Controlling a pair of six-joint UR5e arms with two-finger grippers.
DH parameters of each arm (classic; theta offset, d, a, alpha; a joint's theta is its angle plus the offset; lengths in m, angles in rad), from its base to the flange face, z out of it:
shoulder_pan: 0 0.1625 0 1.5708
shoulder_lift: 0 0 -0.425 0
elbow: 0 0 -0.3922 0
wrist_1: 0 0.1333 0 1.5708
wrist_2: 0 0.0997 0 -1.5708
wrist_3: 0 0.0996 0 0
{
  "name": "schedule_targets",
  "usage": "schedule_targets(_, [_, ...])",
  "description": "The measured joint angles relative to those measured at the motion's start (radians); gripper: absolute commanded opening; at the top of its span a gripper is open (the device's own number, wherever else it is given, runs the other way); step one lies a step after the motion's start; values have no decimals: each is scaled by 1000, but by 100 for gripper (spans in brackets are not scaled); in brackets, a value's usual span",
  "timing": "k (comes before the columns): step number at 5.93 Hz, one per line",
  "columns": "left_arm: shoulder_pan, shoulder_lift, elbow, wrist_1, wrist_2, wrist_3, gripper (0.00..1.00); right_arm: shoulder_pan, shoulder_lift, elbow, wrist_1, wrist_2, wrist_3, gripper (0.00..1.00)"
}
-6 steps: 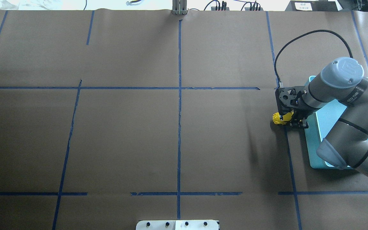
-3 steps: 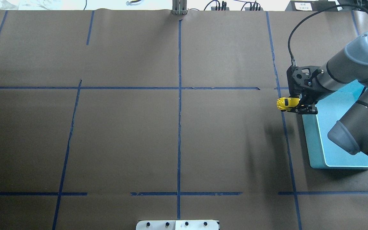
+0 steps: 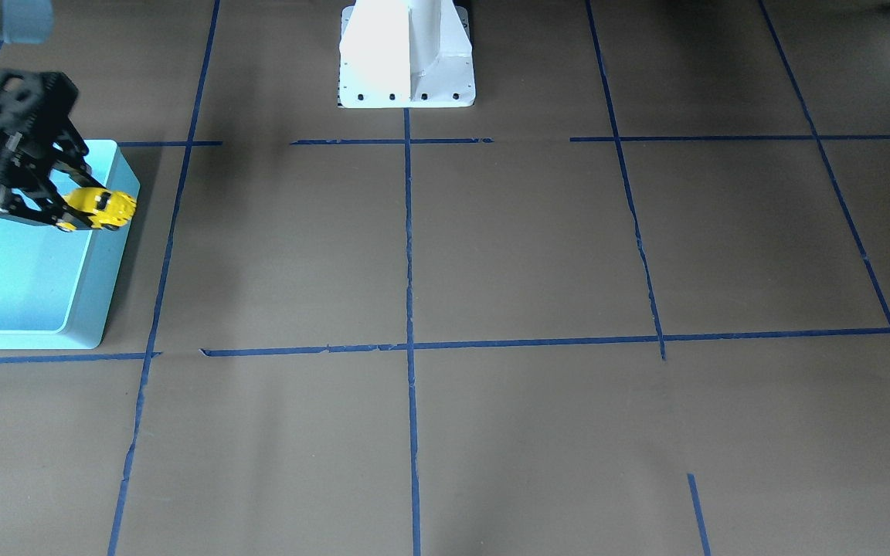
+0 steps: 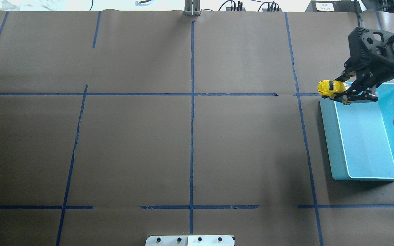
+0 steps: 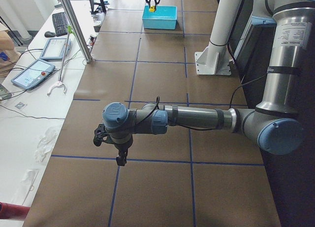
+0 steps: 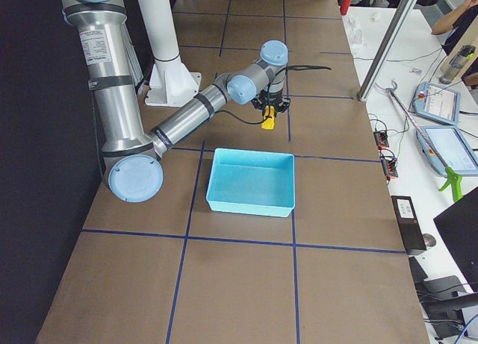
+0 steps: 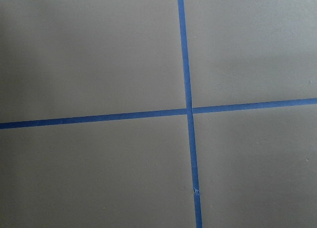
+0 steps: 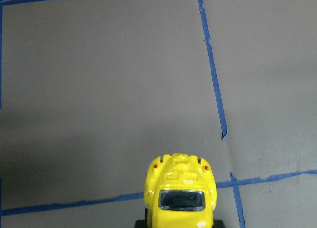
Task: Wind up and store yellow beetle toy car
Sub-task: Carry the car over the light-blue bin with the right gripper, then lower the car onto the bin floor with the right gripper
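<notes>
My right gripper (image 4: 346, 95) is shut on the yellow beetle toy car (image 4: 330, 88) and holds it in the air over the table just left of the turquoise bin (image 4: 334, 143). The car sticks out past the fingers, over the table beside the bin. It also shows in the front view (image 3: 101, 205) by the gripper (image 3: 66, 215), in the right wrist view (image 8: 181, 196), and in the right side view (image 6: 267, 121). My left gripper (image 5: 119, 159) hangs over bare table far from the bin. I cannot tell whether it is open or shut.
The table is covered in brown paper with a grid of blue tape (image 4: 192, 102). The white robot base (image 3: 406, 54) stands at the robot's edge. A metal post (image 4: 192, 8) stands at the far edge. The bin holds nothing else.
My right gripper has lifted the car off the table and raised it almost straight up, still left of the bin.
</notes>
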Motion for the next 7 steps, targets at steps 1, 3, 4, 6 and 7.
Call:
schedule_targets(1, [0, 0, 0, 0, 0, 0, 100, 34, -56, 7, -21, 5, -69, 0])
schedule_targets(3, [0, 0, 0, 0, 0, 0, 100, 89, -226, -8, -29, 0, -288, 0])
schedule_targets(4, [0, 0, 0, 0, 0, 0, 100, 100, -268, -32, -25, -8, -353, 0])
schedule_targets(6, [0, 0, 0, 0, 0, 0, 100, 47, -222, -158, 12, -73, -357, 0])
schedule_targets(7, [1, 0, 0, 0, 0, 0, 100, -5, -192, -228, 87, -113, -290, 0])
